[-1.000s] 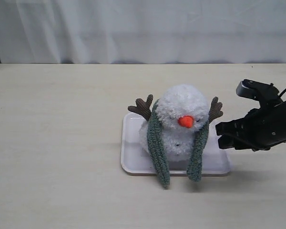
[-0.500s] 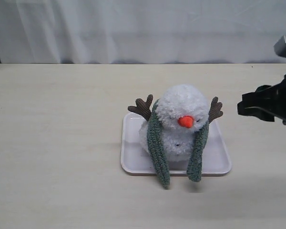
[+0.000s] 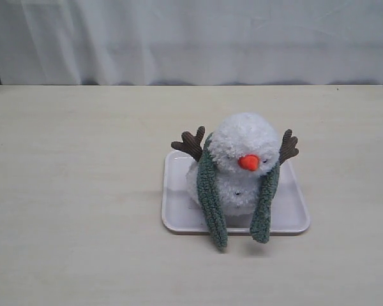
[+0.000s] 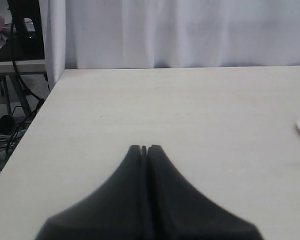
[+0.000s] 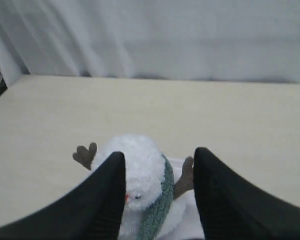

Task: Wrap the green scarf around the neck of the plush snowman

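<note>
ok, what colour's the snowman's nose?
Orange. The nose shows best in the exterior view.

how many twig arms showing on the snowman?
2. One twig arm sticks up on the exterior view's left of the plush snowman, the other on its right. None looks hidden.

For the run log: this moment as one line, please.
green scarf: draped round plush snowman, both ends hanging in front | left gripper: shut | right gripper: open
</note>
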`<state>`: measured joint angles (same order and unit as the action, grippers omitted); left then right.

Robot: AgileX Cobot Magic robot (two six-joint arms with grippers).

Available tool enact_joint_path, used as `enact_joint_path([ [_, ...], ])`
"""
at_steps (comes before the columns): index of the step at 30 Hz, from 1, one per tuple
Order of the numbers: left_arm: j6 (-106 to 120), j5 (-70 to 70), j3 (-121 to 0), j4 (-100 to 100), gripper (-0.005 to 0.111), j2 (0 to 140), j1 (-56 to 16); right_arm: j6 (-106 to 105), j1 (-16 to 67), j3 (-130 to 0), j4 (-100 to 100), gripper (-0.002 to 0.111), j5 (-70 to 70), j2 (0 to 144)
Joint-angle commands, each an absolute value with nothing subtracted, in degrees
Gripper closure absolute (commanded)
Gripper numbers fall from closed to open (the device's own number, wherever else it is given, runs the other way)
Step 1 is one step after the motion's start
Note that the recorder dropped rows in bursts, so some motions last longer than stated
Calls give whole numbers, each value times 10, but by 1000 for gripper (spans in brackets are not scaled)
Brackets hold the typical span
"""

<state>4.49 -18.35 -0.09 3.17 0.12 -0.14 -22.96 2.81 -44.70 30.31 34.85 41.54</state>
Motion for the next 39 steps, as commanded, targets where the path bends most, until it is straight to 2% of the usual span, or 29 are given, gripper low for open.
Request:
enact_joint_path([
  [1, 42, -176, 0, 31, 107, 0, -5, -229, 28, -446, 300, 66, 331, 343],
  [13, 42, -176, 0, 31, 107, 0, -5, -229, 28, -446, 308, 69, 324, 151],
  [24, 42, -176, 0, 31, 107, 0, -5, -229, 28, -446, 306, 103, 318, 0],
  [39, 42, -176, 0, 31, 107, 0, -5, -227, 28, -459, 311, 104, 330, 0],
])
